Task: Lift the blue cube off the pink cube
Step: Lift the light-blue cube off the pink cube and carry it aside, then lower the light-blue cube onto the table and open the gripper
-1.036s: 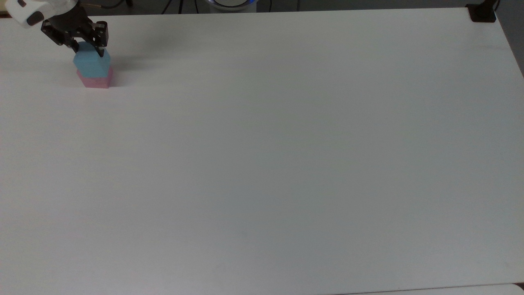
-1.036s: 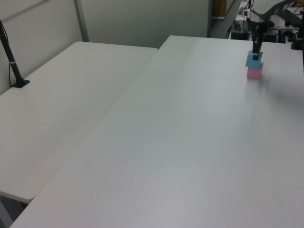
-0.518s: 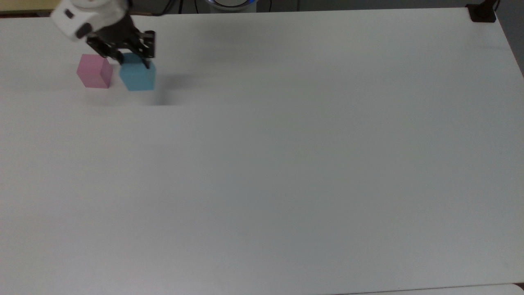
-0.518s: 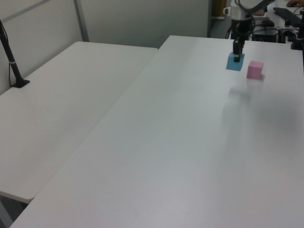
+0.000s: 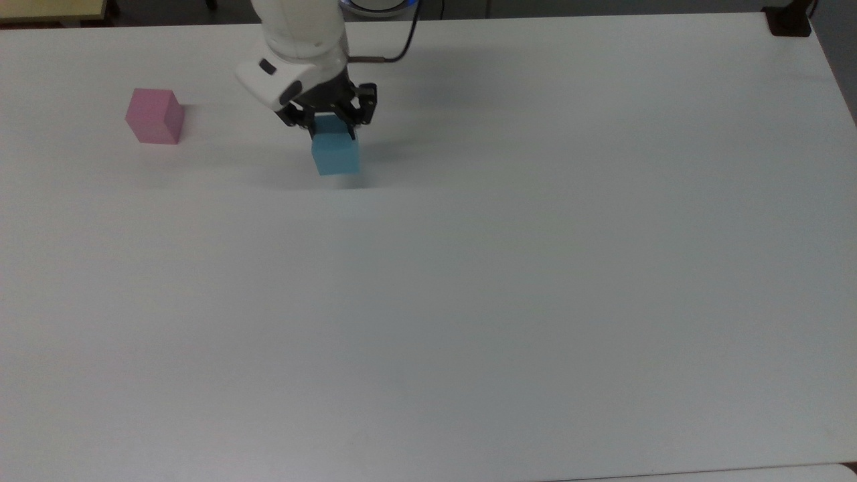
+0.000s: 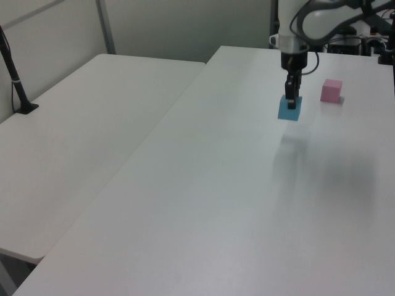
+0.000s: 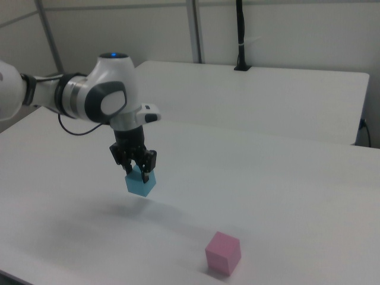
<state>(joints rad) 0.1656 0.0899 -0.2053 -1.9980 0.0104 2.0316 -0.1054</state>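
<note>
In the right view, the small pale pink matte cube [image 7: 223,252] sits nearest, flat on the broad white counter [image 7: 285,196] and alone, with bare surface all around it. Farther back from the pink cube, toward the right view's left, the small light blue matte cube [image 7: 141,181] hangs tilted, one corner down, above the counter; a soft shadow lies on the surface beneath it. The black two-finger end effector [image 7: 136,168] is closed on the blue cube from above, a finger pressed to each of two opposite sides, and the white arm [image 7: 101,95] curves up and away from it toward the right view's left edge.

In the top view, the pink cube [image 5: 154,116] rests toward the top view's left, and the blue cube [image 5: 335,153] is well apart from it, toward the top view's right, with open counter [image 5: 469,281] between the two. The end effector [image 5: 331,122] clamps the blue cube's upper part, with the white wrist housing directly above.

In the left view, the blue cube [image 6: 290,108] lies nearer than the pink cube [image 6: 331,90] and toward the left view's left of it, with the end effector [image 6: 291,98] pinching it from above. Far beyond the pink cube in the right view, a second white table [image 7: 267,95] carries a black upright post [image 7: 240,35] on a small base.
</note>
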